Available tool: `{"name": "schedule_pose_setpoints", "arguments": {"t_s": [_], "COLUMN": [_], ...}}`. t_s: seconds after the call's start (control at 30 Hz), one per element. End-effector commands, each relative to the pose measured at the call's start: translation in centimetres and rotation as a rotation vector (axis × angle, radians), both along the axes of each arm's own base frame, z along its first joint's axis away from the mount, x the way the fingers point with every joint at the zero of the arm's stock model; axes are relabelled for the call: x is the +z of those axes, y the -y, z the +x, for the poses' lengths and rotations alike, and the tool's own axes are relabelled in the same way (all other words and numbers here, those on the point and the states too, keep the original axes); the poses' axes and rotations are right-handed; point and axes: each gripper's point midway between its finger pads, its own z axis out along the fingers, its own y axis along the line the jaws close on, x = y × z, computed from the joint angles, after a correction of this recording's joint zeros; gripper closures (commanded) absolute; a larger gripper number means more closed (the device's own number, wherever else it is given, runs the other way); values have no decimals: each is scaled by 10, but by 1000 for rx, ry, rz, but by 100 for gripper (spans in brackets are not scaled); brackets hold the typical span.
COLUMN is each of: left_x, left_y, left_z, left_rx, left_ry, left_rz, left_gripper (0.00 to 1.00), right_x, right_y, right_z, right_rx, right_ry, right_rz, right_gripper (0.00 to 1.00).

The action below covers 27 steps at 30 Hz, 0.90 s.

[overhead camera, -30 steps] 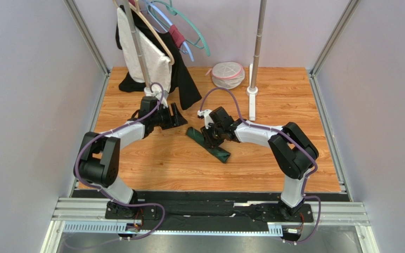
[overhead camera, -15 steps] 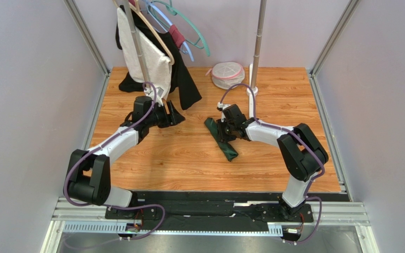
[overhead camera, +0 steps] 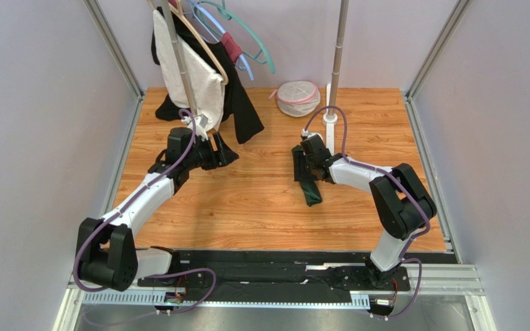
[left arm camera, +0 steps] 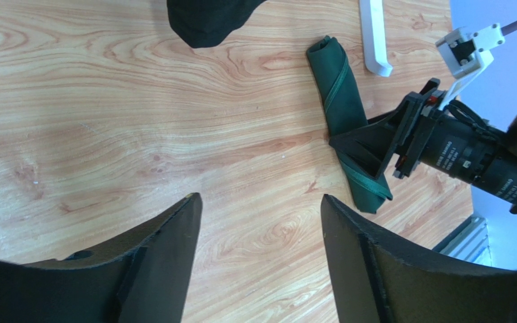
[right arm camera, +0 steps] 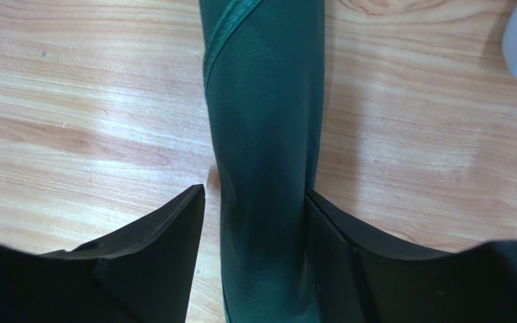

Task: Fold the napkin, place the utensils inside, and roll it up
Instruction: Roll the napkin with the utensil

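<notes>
The napkin is a dark green roll lying on the wooden table right of centre, nearly lengthwise front to back. My right gripper is low over its far half. In the right wrist view the napkin runs between the fingers of the right gripper: the right finger touches it and a gap shows at the left finger, so the jaws are open. My left gripper hovers open and empty at the left, also seen as left gripper, facing the napkin. The utensils are hidden.
Clothes on hangers hang at the back left, with a black garment trailing onto the table. A white and pink mesh pouch lies at the back. A pole on a white base stands just behind the right gripper.
The right arm moved the napkin roll to the right and turned it more lengthwise, then its jaws widened off the roll. The left arm drew back to the left.
</notes>
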Motion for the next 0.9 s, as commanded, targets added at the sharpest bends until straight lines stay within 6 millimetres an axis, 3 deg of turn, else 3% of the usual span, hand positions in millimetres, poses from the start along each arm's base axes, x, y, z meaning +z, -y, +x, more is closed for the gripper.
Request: {"name": "schedule_pose_setpoints", "arguments": {"t_s": [0.0,0.1,0.17,0.23,0.3,0.33,0.43,0.53,0.63,0.67,0.7,0.77,0.8,0.87], "left_x": [24,37,39,53,65,70,86,101,115,117,121,124,125,126], "left_y": [-7,-13,-19,-23,-28,-34,-48,-74,-101,-108,-119,-126,-131,-133], "left_z": [-11,-20,-27,-33,-40,-41,-49,-55,-60,-62,-64,-67,-69,-71], "left_rx": [20,27,36,40,47,59,81,133,194,203,239,247,260,257], "left_ry": [34,60,61,97,116,125,157,196,238,246,260,281,295,318], "left_rz": [0,19,45,44,45,49,75,108,131,142,150,167,177,205], "left_gripper": [24,23,21,19,18,18,18,17,16,16,16,16,16,16], "right_x": [-22,6,21,49,69,88,119,134,152,157,160,165,179,185], "right_y": [28,15,9,-1,0,1,20,45,80,106,115,147,154,180], "right_z": [-42,-34,-32,-27,-23,-21,-18,-19,-16,-15,-16,-17,-21,-24], "right_rx": [25,72,100,136,131,134,78,7,-80,-150,-169,-270,-303,-399], "right_ry": [-134,-69,-45,12,61,108,200,240,287,305,312,336,377,418], "right_rz": [-84,-21,6,56,68,82,28,-19,14,27,49,74,119,133], "right_gripper": [36,34,24,23,22,21,20,18,18,18,18,18,18,18]}}
